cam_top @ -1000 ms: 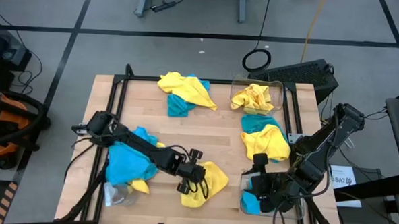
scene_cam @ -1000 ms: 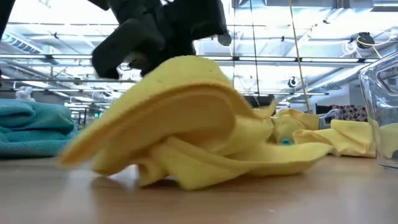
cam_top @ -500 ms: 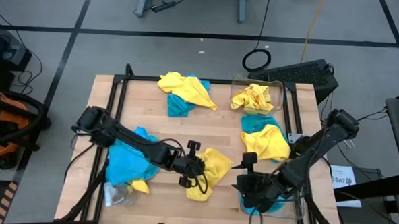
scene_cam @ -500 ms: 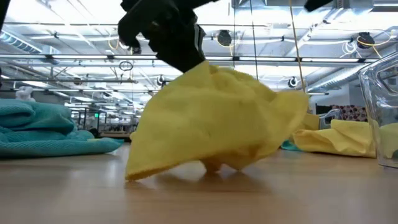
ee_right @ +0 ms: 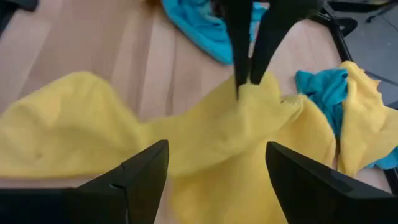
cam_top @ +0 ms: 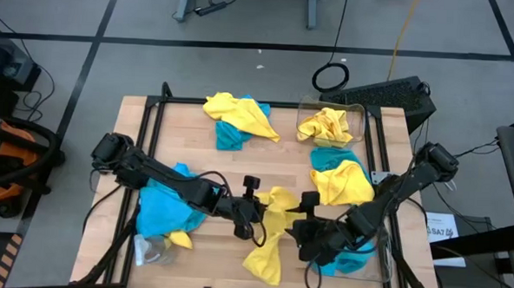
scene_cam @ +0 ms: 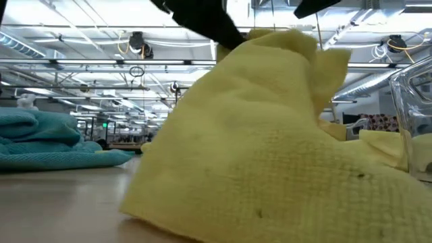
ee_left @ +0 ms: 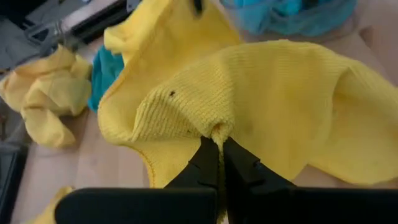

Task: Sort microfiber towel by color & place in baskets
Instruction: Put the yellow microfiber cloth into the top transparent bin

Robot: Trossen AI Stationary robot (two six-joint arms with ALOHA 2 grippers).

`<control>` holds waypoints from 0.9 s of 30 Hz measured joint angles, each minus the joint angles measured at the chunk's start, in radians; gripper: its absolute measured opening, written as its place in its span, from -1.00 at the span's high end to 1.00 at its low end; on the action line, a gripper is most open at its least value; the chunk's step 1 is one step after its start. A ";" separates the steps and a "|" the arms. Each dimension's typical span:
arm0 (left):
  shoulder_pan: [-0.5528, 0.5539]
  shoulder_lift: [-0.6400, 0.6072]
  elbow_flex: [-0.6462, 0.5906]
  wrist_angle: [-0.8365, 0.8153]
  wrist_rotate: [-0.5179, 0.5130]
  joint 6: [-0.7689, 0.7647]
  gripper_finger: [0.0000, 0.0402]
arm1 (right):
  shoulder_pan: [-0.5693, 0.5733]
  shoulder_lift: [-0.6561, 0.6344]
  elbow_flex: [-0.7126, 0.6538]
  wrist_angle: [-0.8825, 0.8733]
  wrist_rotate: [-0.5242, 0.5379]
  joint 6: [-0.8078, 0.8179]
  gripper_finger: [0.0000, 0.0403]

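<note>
Left hand (cam_top: 256, 215) is pinched tight on a small fold of a yellow towel (cam_top: 270, 236) and lifts it up near the middle of the tabletop (cam_top: 282, 167). Most of the towel hangs down, and its low end rests on the wood. Right hand (ee_right: 214, 171) is just beside it with its fingers spread wide, holding nothing.

The towel looks soft, floppy and very light. It bends and droops where nothing holds it, and its fuzzy weave should not slip. A good place for the right hand to grab may be the loose hanging part, near an edge.

More yellow and blue towels lie in heaps around the tabletop. One clear basket (cam_top: 356, 114) at the far right corner has yellow towels in it.

I can see no words or labels on the towels.
</note>
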 joint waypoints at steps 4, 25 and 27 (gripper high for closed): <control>-0.006 0.000 0.037 0.008 -0.001 0.042 0.99 | -0.040 0.006 0.000 0.017 -0.009 -0.006 -0.30; -0.038 0.001 0.169 -0.051 -0.061 0.181 0.99 | -0.091 0.097 0.000 0.059 0.128 -0.020 -0.17; -0.042 0.001 0.169 -0.049 -0.061 0.181 0.99 | -0.094 0.097 0.000 0.066 0.135 -0.030 -0.04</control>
